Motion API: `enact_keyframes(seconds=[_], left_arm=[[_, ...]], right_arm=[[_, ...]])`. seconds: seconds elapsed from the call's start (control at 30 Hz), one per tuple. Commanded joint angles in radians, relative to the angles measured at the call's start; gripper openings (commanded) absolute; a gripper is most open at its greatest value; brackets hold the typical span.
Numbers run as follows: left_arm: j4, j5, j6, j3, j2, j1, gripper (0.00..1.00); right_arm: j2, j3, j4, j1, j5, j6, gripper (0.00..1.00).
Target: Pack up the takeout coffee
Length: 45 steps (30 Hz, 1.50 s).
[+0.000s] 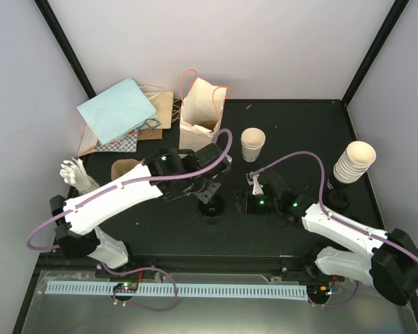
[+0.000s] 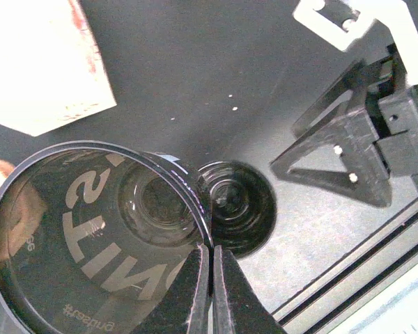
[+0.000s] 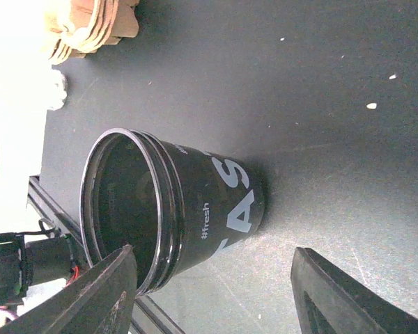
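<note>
A cream paper cup (image 1: 252, 144) of the takeout coffee stands open-topped behind the grippers. My left gripper (image 2: 211, 249) (image 1: 210, 195) is shut, pinching the rim of a translucent black plastic cup (image 2: 97, 236) with white lettering. A second dark round cup-like thing (image 2: 237, 205) (image 1: 212, 209) sits on the table just beyond it. My right gripper (image 3: 212, 250) (image 1: 238, 202) is open. In its wrist view a black lettered cup (image 3: 195, 202) stands upright between and ahead of its fingers, touched by neither. I cannot tell whether it is the pinched cup.
A stack of cream cups (image 1: 354, 163) stands at the right with a dark round thing (image 1: 334, 200) at its foot. The printed paper bag (image 1: 202, 108) with orange handles stands open at the back. Further left are a pale blue bag (image 1: 115, 108) and a brown tray (image 1: 125, 167).
</note>
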Motion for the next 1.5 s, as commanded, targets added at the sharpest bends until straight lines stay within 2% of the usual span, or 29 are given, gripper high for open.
enact_keyframes(seconds=[0.0,0.23,0.4,0.5,0.8,1.07,1.47], left_arm=[[-0.133,-0.114,-0.032,0.035,-0.080,0.002,0.02],[-0.191,-0.161,-0.048,-0.010,-0.150,0.034,0.02],[-0.147,-0.137,-0.054,-0.156,-0.220,0.079,0.02],[-0.111,-0.118,-0.066,-0.242,-0.280,0.106,0.02],[0.024,-0.026,-0.075,-0.464,-0.353,0.210,0.02],[0.055,-0.027,-0.077,-0.534,-0.350,0.220,0.02],[0.059,-0.057,-0.094,-0.587,-0.396,0.258,0.02]], right_arm=[[-0.011,0.064,-0.091,-0.005,0.061,-0.084,0.63],[-0.018,0.129,-0.174,-0.005,0.107,-0.153,0.63],[0.004,0.179,-0.224,-0.004,0.121,-0.208,0.64],[0.062,0.253,-0.316,0.008,0.176,-0.240,0.64],[0.209,0.455,-0.464,0.151,0.333,-0.275,0.66],[0.352,0.616,-0.604,0.240,0.469,-0.306,0.66],[0.482,0.706,-0.652,0.285,0.485,-0.317,0.66]])
